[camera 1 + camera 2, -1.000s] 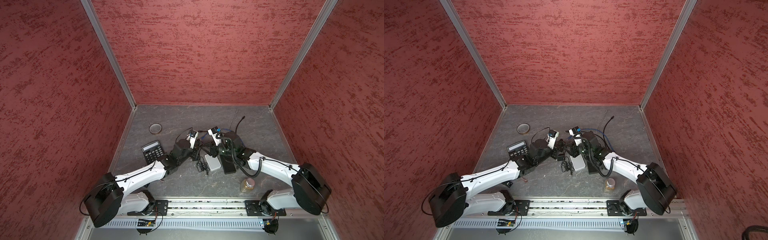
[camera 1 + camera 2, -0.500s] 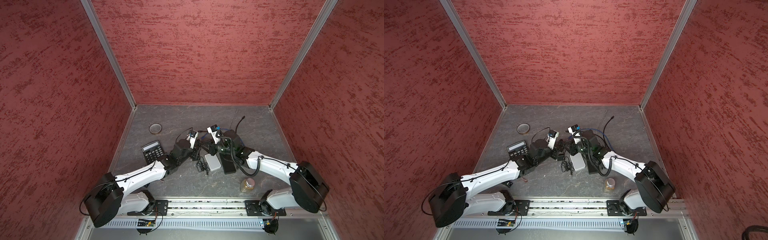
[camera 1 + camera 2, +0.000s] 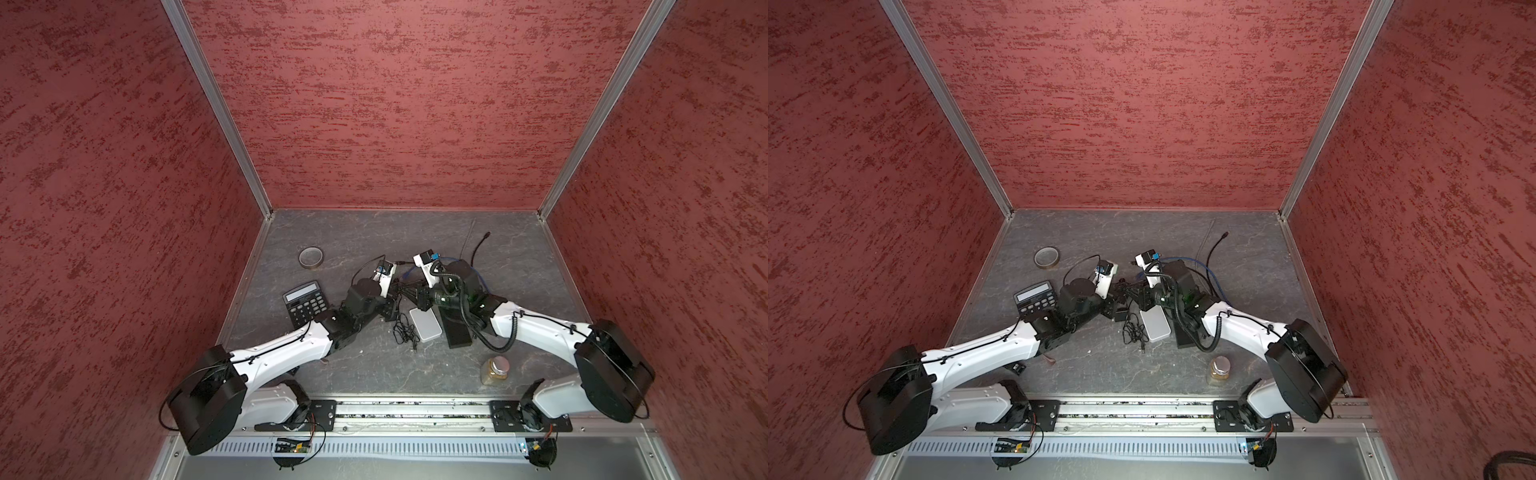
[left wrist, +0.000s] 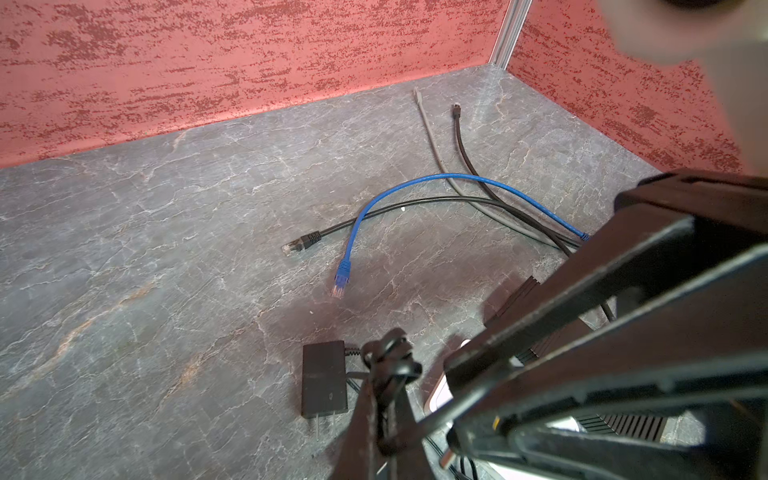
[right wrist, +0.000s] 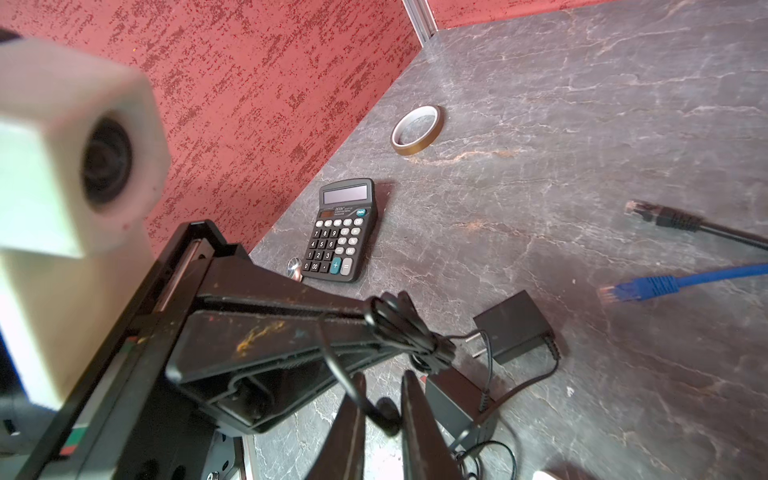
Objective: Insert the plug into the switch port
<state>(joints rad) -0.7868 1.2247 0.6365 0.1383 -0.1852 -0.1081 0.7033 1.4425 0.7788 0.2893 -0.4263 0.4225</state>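
Observation:
My left gripper [image 4: 388,361] is shut on the tied bundle of thin black cable [image 5: 407,328] that runs from the black power adapter [image 4: 324,378], which lies on the floor beside it. That cable's small black barrel plug [image 5: 384,415] sits between the narrow jaws of my right gripper [image 5: 382,399], which is closing on it. In both top views the two grippers [image 3: 398,287] [image 3: 409,296] meet tip to tip at mid-floor. The black switch [image 3: 457,332] lies under my right arm; its port is hidden.
A white flat device [image 3: 424,324] lies beside the switch, with loose black cable [image 3: 405,332] next to it. A calculator [image 3: 305,303] and a tape roll [image 3: 311,257] sit to the left, a jar [image 3: 496,370] at front right. Blue [image 4: 340,274] and black [image 4: 303,241] network cables trail behind.
My right gripper's jaws have narrowed onto the plug and the arm has edged slightly left. The left arm and its cable bundle have stayed put.

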